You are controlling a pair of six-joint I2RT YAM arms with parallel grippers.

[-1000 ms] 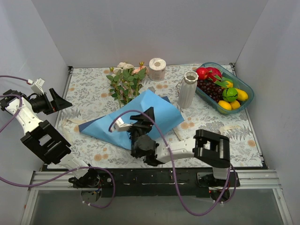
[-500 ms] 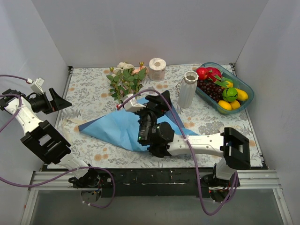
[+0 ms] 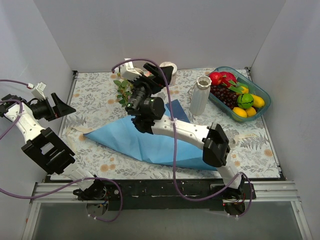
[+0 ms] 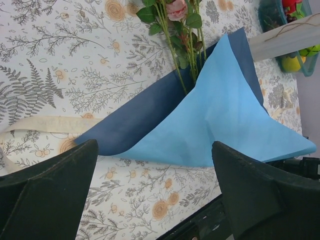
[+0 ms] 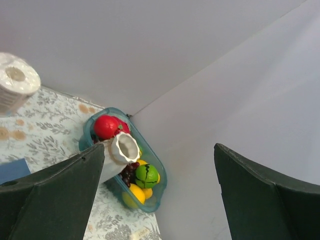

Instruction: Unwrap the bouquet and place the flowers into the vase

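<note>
Evidently the paper [image 3: 145, 140] was released, spread on the desk [image 3: 95, 95]; the right jaws, opened wide, were swung out over the flowers [image 3: 124, 90] at its far edge (vase [image 3: 201, 95] upright nearby). Picking was judged next. Left jaws were held wide.

Seen from above, soft, even light fills the white enclosure, and the tabletop [image 3: 95, 100] is bright with no glare. Shadows are faint: a thin dark edge under the paper [image 3: 150, 142] and a pale one beside the vase [image 3: 200, 97]. The walls splay outward toward the frame edges, a wide-angle effect. In the left wrist view the tabletop print is sharp, while the fingers [image 4: 45, 195] of the left end effector [image 4: 155, 147] are near-black and soft-edged. In the right wrist view the roll [image 5: 15, 80] is smeared, and the right end effector [image 5: 160, 147] is dark against flat grey walls.
</note>
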